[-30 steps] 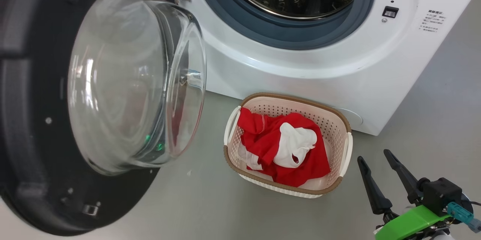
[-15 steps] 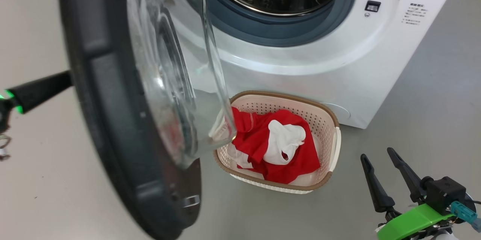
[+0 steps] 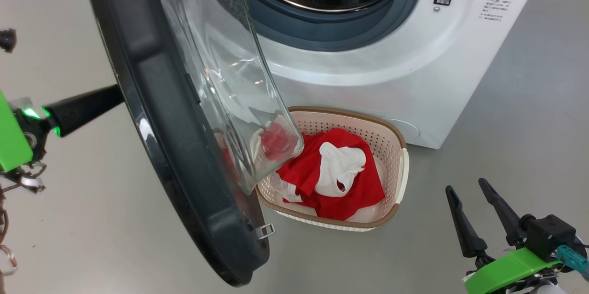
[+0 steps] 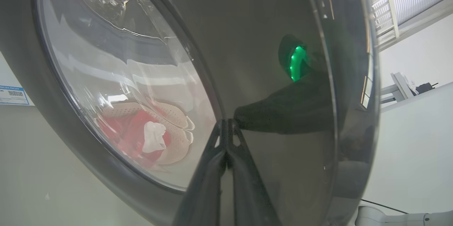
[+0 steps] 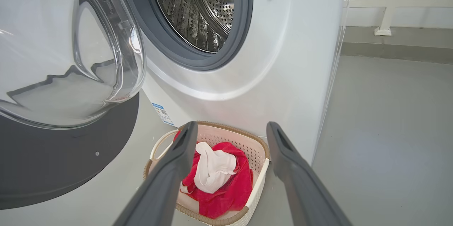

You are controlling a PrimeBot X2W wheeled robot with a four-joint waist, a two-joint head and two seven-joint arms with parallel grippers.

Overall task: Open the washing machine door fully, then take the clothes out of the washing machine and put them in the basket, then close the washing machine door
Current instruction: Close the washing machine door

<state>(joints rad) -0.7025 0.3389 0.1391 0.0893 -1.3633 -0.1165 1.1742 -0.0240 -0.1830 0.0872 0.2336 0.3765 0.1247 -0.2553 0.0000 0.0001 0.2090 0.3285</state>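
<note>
Grey floor point(image 3: 506, 156); closed left claw point(image 4: 226, 127) against door point(image 4: 269, 17)

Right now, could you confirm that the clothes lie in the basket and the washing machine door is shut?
Not shut: the head view shows the washing machine door standing open, swung away from the washing machine. The clothes do lie in the basket.

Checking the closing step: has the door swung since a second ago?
Yes. The door has swung towards the machine: its glass, earlier clear left of the basket, now overlaps the basket's left end.
</note>
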